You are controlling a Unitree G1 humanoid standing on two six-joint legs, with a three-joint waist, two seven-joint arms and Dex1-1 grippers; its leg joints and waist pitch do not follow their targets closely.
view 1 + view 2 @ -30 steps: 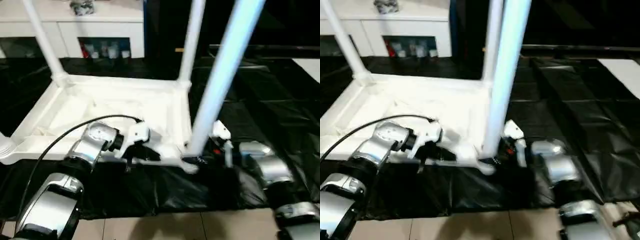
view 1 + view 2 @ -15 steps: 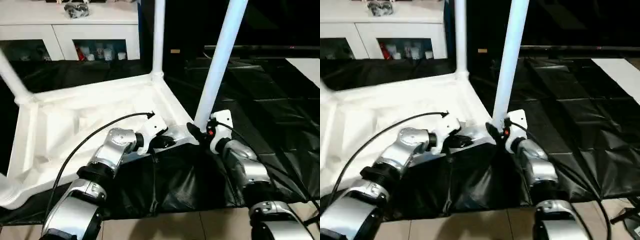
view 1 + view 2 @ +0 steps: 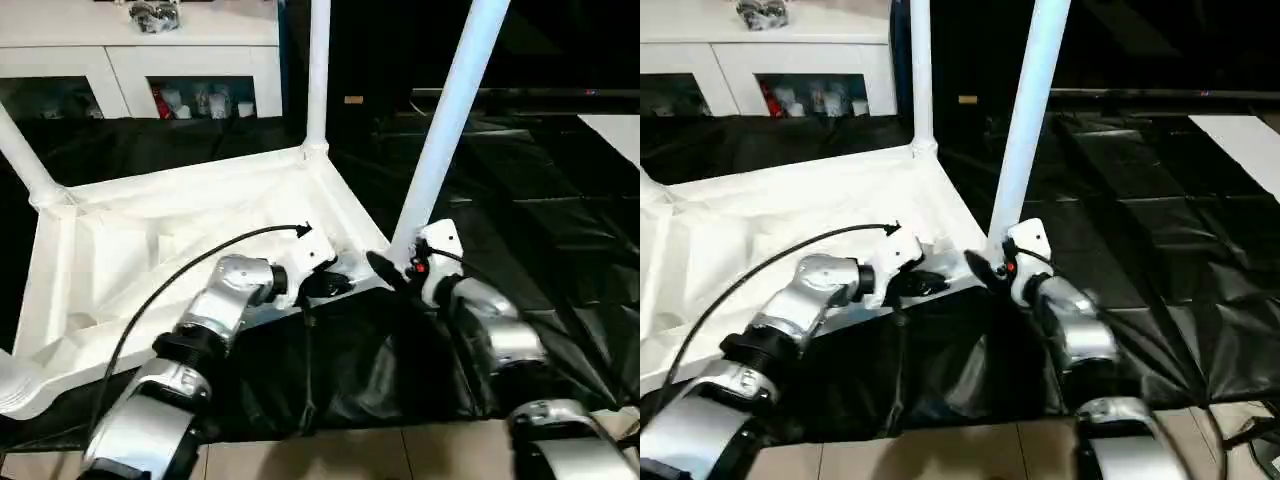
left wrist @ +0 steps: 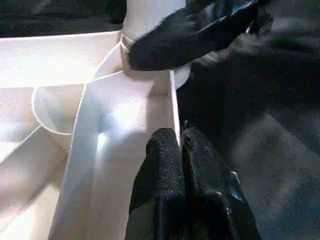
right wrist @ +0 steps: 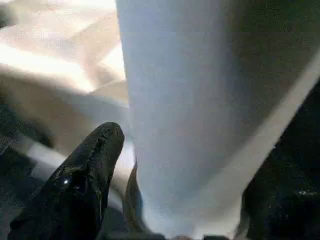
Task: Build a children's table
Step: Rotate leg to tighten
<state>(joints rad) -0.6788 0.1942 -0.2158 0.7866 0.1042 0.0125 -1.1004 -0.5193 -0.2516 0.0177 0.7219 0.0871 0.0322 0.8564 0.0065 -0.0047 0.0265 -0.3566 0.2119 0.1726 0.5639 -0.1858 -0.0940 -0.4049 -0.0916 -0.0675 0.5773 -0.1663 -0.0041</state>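
Left eye view: upturned tabletop [image 3: 170,240] flat on black sheeting [image 3: 520,230], underside up, legs standing in three corner sockets, fourth corner partly out of frame. Nearest leg [image 3: 445,120] upright in the corner socket closest to the robot. Right gripper [image 3: 392,272] at that leg's foot, one finger [image 5: 82,175] beside the tube, jaws apart, nothing clamped. Left gripper [image 4: 181,165] pressed shut on the tabletop's rim beside the same socket, steadying. Probably the seating step; next likely calls for a firm, straight push down the leg.
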